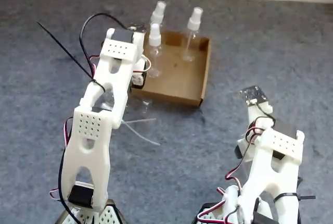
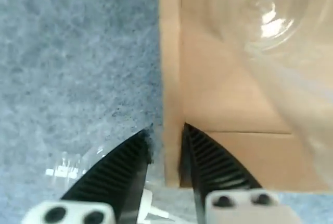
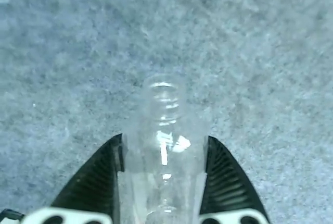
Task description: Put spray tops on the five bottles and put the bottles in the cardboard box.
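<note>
The left gripper [image 1: 138,81] sits at the near-left corner of the cardboard box [image 1: 205,73]. In the left wrist view its jaws [image 2: 166,133] are closed on the box's thin side wall [image 2: 171,78], 1 black ribbed finger [image 2: 125,166] outside over the grey bench covering [image 2: 67,52] and the other inside over the brown floor of the box.

A clear bottle with a white spray top [image 1: 154,44] stands upright inside the box, just beside that wall and close to the left gripper. Its round base [image 2: 260,10] shows from above in the left wrist view. A second topped bottle [image 1: 191,36] stands upright near the box's far-right corner, apart from the first. A third topped bottle [image 1: 158,13] rises behind the first, at the far-left end. I cannot tell whether it stands inside the box or just past its far wall.

On the bench [image 1: 47,104], just in front of the box's near wall and partly under the left arm [image 1: 99,125], lies a clear bottle [image 1: 139,107] with thin white tubes [image 1: 140,125] beside it.

The right arm [image 1: 273,146] is well apart from the box, low on the right side. The jaws of the right gripper [image 3: 165,140] clamp a clear uncapped bottle [image 3: 164,109] by its shoulders, its threaded neck open and pointing away from the wrist over the bench.
</note>
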Robot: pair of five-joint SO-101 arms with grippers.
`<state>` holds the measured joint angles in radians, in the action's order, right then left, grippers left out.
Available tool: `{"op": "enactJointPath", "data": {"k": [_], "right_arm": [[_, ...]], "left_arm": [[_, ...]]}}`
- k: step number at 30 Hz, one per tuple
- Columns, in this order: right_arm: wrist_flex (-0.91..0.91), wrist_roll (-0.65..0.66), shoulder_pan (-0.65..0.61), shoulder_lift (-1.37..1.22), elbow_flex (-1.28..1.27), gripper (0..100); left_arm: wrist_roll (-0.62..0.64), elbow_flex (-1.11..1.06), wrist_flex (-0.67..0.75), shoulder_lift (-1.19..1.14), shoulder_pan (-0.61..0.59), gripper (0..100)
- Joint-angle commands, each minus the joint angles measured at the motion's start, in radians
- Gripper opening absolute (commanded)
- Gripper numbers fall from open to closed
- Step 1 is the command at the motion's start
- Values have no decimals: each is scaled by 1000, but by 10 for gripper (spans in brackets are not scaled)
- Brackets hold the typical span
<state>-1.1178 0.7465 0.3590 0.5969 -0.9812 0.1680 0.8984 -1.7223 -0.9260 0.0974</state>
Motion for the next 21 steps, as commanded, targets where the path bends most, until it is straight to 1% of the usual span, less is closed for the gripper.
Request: {"op": "enactJointPath", "data": {"k": [1,7,10,13,17,21], "right_arm": [[-12,-8,-1,35,4,4],[-12,-8,-1,35,4,4],[-12,-8,-1,35,4,4],[-12,-8,-1,35,4,4],[-12,-8,-1,35,4,4],[-12,-8,-1,35,4,4]], "left_arm": [[28,36,-18,27,15,59],[37,10,-18,27,45,61],[40,10,-14,27,48,106],[35,44,-12,35,39,161],[29,90,-17,82,15,165],[-18,94,-18,151,-18,168]]}}
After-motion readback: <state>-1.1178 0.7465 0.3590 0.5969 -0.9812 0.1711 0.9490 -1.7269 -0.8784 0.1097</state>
